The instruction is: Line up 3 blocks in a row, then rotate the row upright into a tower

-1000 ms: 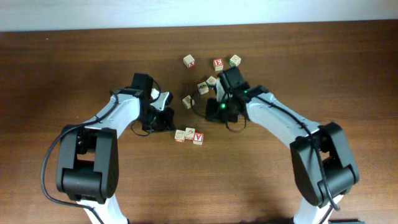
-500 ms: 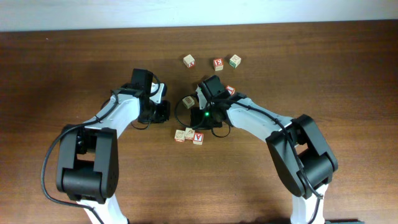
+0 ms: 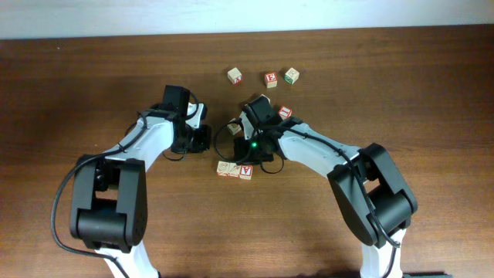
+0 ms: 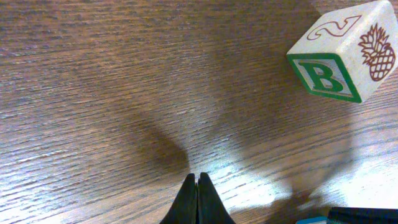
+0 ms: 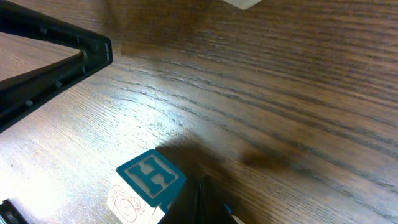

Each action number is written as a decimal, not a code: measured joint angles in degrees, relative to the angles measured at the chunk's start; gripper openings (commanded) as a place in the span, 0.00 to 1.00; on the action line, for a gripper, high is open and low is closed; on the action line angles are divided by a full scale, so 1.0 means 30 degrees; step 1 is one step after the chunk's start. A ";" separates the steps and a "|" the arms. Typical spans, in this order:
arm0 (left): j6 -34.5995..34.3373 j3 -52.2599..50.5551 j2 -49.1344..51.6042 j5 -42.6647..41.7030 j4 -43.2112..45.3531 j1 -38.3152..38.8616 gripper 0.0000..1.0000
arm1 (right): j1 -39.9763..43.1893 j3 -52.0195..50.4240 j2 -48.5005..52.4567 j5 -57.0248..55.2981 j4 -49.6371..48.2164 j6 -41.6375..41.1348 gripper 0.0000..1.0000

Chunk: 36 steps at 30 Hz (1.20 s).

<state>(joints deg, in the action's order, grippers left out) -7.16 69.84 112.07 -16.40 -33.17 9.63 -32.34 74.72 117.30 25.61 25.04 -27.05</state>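
Three blocks lie in a short row at mid-table: a pale one with a red A (image 3: 246,171) and two pale ones with reddish prints (image 3: 223,168) (image 3: 234,164). My right gripper (image 3: 251,147) hangs just behind that row, with its fingertips hidden under its own body. In the right wrist view it (image 5: 200,185) is shut on nothing, with a blue H cube (image 5: 151,176) tight against its left side. My left gripper (image 3: 204,140) is to the left of the row and apart from it. Its tips (image 4: 198,182) are pressed together over bare wood.
A green B cube (image 4: 339,59) with pineapple and 2 prints sits ahead-right of the left fingers. Another pale cube (image 3: 234,127) shows at the right gripper's left edge. Three cubes (image 3: 235,75) (image 3: 270,78) (image 3: 291,75) line the back, and a red cube (image 3: 285,112) lies right of the right wrist.
My right gripper swung left and toward the front, uncovering the red cube and covering two pale cubes; it now sits just behind the row. My left gripper drew back slightly.
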 measured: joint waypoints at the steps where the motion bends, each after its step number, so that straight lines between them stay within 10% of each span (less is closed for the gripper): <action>1: 0.0000 0.0000 0.0000 -0.0007 0.0000 0.0000 0.00 | 0.0000 0.0000 0.0000 0.0007 0.0000 -0.0007 0.04; 14: 0.0000 0.0051 0.0000 -0.0007 -0.0415 0.0000 0.00 | 0.0226 0.0474 0.0036 0.0153 0.0124 0.0102 0.04; 22: 0.2572 0.3220 -0.0029 -0.1508 -0.7009 -0.0058 0.00 | 0.4058 0.4211 -0.1581 0.2317 0.7344 0.2623 0.04; 36: 0.6550 0.2317 0.0022 -0.2259 -0.6841 -0.0058 0.00 | 0.3789 -0.1698 -0.1603 0.3279 0.4495 0.1617 0.04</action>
<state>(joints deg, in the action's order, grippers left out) 12.49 76.79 112.14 -23.18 -53.69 9.45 -20.97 69.63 112.49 35.44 38.52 -22.20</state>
